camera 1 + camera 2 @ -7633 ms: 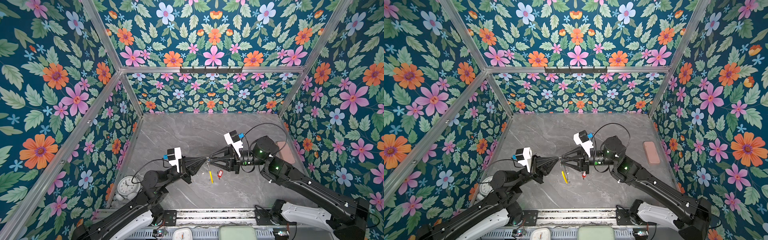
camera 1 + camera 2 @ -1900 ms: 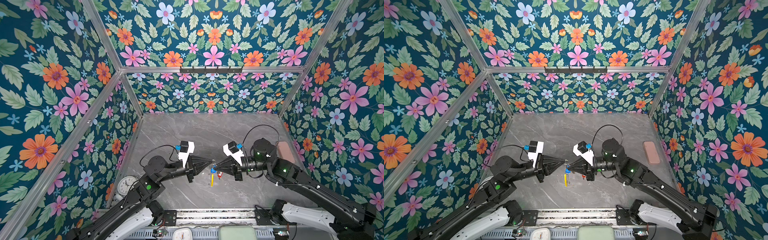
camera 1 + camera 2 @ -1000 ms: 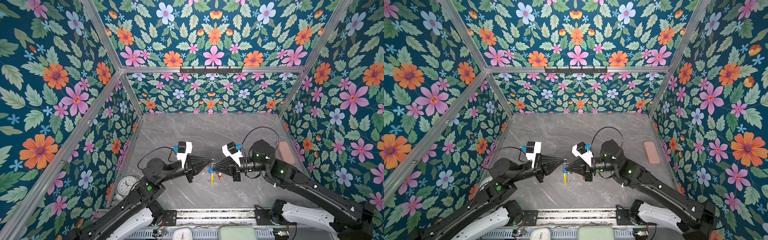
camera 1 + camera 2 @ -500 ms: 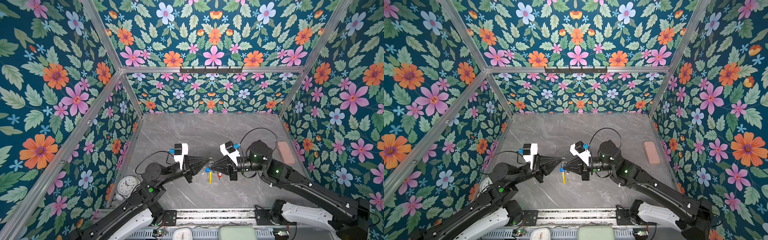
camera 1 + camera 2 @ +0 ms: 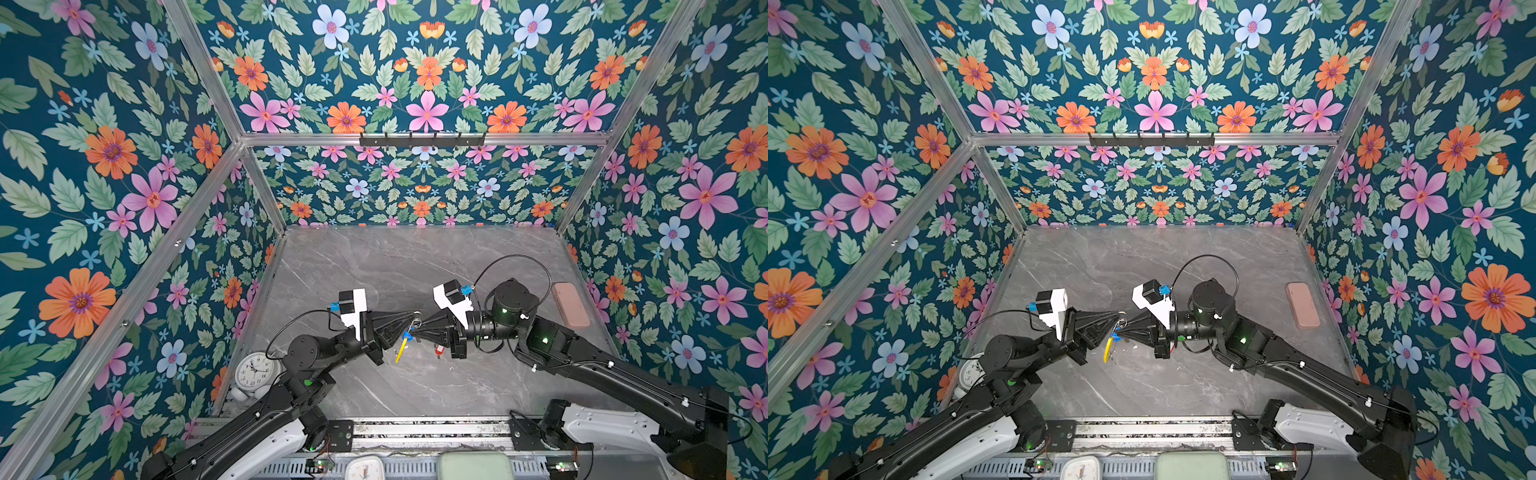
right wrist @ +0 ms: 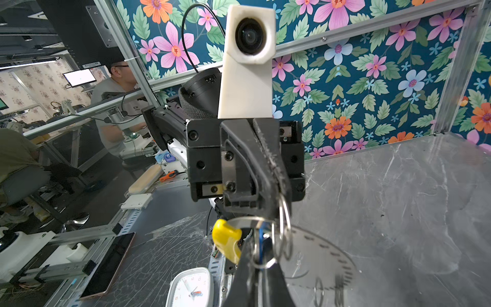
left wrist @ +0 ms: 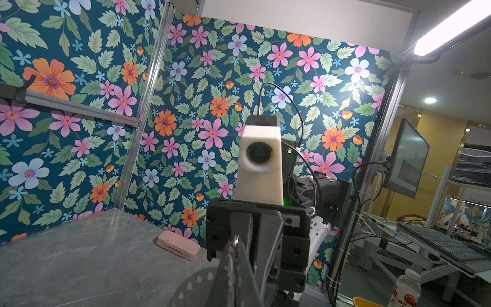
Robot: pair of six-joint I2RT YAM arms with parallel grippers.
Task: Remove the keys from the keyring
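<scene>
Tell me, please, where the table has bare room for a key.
Bare: the back half of the table, behind the keyring, and the front middle. Crowded: around the keyring and the red-tagged key; clock front-left, pink case right.

A robotics lab: floral-papered panels (image 5: 104, 145) on aluminium framing (image 5: 419, 138) are enclosing a marble-look tabletop (image 5: 395, 266); beyond, a monitor (image 6: 79, 77) is glowing and a man in glasses (image 6: 114, 87) is sitting nearby.
</scene>
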